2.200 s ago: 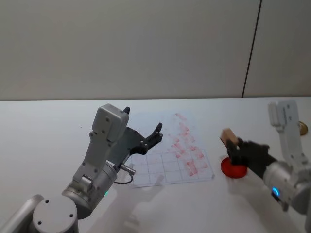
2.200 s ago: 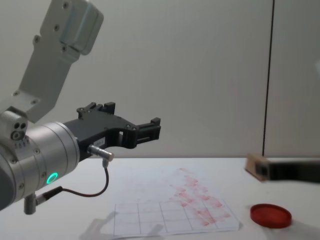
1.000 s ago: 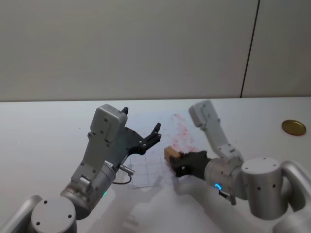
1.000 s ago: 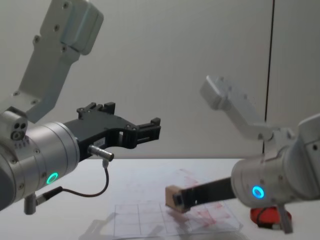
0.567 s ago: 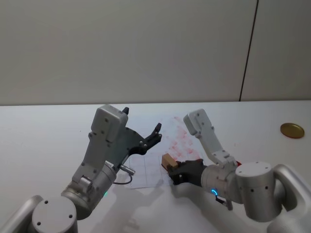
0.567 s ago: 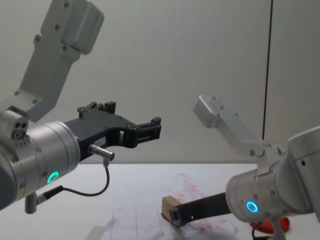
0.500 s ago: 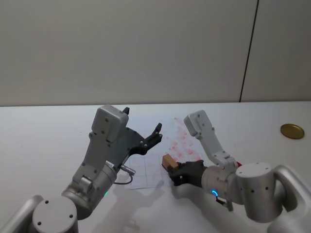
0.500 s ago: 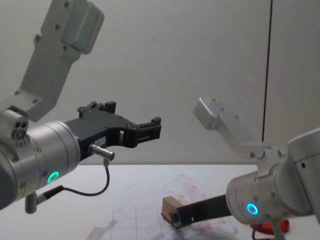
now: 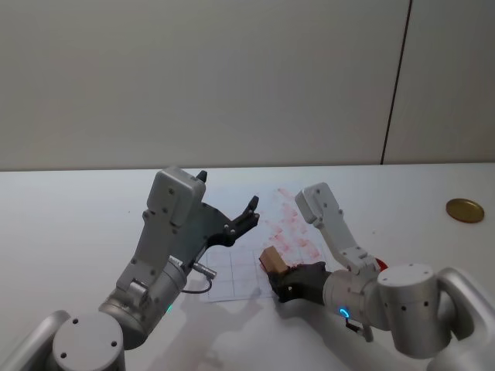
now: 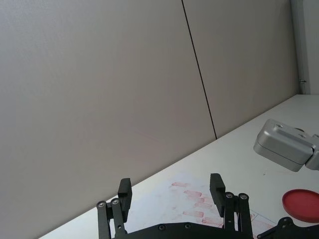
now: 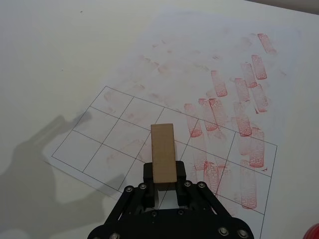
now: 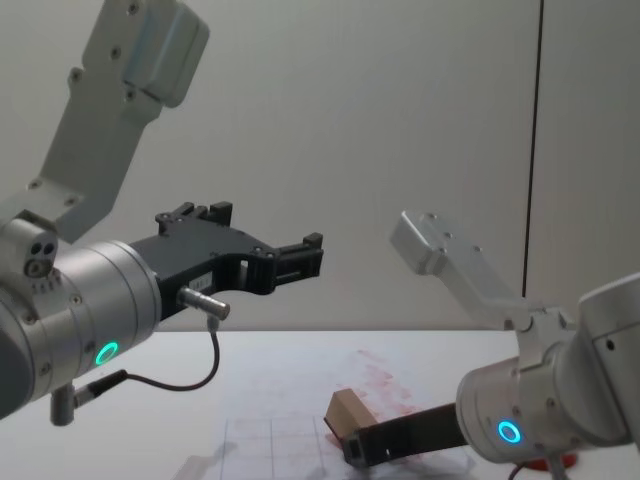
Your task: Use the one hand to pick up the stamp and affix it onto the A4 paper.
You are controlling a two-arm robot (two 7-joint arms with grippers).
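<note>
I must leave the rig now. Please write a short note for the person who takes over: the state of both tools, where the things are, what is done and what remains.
Right tool: shut on the wooden stamp, holding it at the printed grid of the A4 paper, beside the red marks.
Left tool: open, idle, raised above the table to the left of the paper.
Red ink pad: on the table, to the right of the paper.
Done: stamp picked up and brought to the paper.
Left: make sure it is pressed on the paper, then lift. I cannot tell whether it touches the sheet yet.
</note>
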